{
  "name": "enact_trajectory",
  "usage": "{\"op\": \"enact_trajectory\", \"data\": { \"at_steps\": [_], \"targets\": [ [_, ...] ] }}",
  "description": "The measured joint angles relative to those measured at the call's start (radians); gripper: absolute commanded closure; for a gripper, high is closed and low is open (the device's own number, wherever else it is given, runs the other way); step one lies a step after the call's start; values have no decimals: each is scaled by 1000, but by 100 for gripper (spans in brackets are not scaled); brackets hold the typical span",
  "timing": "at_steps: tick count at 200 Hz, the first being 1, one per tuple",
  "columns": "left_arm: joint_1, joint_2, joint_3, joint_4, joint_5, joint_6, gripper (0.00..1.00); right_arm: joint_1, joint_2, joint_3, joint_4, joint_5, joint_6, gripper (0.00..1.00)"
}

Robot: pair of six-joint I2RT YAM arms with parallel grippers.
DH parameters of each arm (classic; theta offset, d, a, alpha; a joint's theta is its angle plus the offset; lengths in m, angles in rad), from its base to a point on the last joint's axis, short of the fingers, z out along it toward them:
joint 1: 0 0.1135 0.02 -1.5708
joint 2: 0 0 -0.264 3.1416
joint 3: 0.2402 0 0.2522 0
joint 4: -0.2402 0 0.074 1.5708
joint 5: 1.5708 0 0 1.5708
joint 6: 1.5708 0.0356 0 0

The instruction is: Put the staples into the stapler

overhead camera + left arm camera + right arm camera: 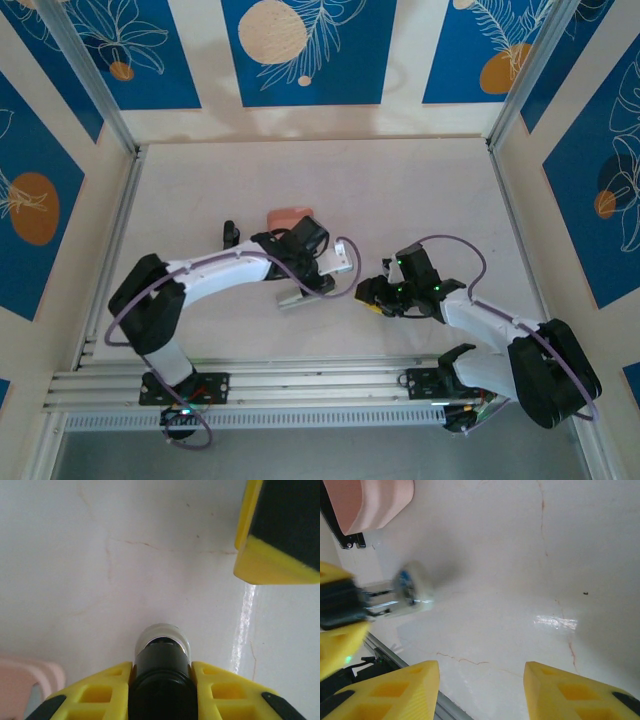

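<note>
The left hand (162, 666) clamps the black, clear-tipped object (163, 639) — probably steadying it — while the right hand (481, 666) hovers wide open, empty.

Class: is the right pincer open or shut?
Open: the right pincer has its yellow fingers apart, with bare table showing between them.

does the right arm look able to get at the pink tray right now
Probably not directly. From above, the left fingers, shut on a clear-tipped object, lie between the right fingers and the pink tray. The right ones stand open, so swinging round over bare table might work.
</note>
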Motion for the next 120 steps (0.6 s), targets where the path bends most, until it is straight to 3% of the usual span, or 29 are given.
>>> {"op": "enact_trajectory", "data": {
  "at_steps": [44, 89, 120],
  "targets": [
    [116, -151, 8, -46, -55, -163, 92, 0, -1, 4, -3, 0, -13, 52],
    [335, -200, 36, -155, -100, -285, 99, 0, 36, 43, 3, -5, -33, 52],
    [429, -261, 32, -195, -235, -317, 99, 0, 105, 74, 2, -20, -50, 52]
  ]
}}
